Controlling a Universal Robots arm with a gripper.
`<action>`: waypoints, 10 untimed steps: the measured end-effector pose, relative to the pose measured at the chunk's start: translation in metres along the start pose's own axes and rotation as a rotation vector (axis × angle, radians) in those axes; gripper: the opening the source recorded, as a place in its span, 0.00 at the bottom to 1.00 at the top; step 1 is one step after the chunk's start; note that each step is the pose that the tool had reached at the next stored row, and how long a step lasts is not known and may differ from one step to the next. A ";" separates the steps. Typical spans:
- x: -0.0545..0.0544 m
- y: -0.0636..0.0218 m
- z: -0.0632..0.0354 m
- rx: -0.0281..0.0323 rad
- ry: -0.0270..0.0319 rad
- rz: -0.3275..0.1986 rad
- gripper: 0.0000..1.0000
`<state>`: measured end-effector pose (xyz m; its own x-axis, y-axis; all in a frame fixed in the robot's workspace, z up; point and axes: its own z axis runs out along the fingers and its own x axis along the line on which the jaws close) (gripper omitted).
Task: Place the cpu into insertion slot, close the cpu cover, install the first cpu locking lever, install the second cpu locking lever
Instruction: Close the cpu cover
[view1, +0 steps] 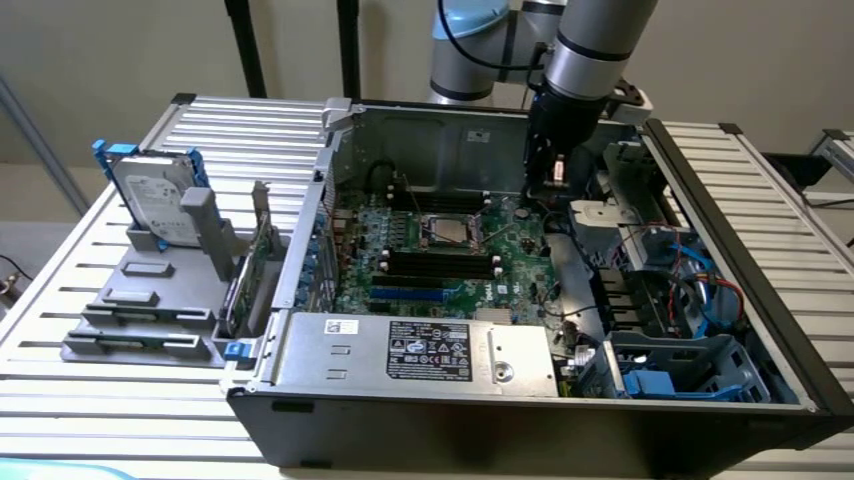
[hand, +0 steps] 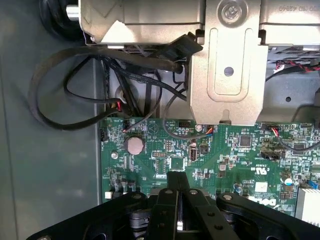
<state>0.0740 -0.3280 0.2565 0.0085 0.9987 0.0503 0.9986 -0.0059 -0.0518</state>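
Observation:
An open computer case (view1: 747, 250) lies on a slatted table. On its green circuit board (view1: 514, 245) sits the insertion slot (view1: 449, 231), a small square socket with a pale silvery square, seemingly the cpu, in its centre. The cpu cover (view1: 427, 232) seems to lie flat around it as a thin metal frame. My gripper (view1: 553, 185) hangs over the back corner of the board, towards the exterior view's right of the socket and apart from it. In the wrist view my gripper (hand: 176, 175) is shut, its black fingers (hand: 165, 210) pressed together with nothing sticking out past the tip.
A grey labelled metal box (view1: 414, 350) fills the case's front. Black memory strips (view1: 434, 265) run in front of the socket. A silver bracket (hand: 227, 75) and black cables (hand: 100, 85) lie beyond the fingertips. Blue and red cables (view1: 694, 290) crowd the exterior view's right. A hard drive (view1: 154, 200) stands outside.

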 end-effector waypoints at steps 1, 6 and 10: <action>0.000 0.0001 0.0018 0.0001 -0.0001 -0.001 0.11; 0.000 0.0006 0.0109 0.0002 -0.0002 -0.005 0.11; 0.000 0.0006 0.0136 0.0146 -0.0002 -0.004 0.11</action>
<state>0.0738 -0.3278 0.2428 0.0045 0.9987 0.0503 0.9978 -0.0012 -0.0662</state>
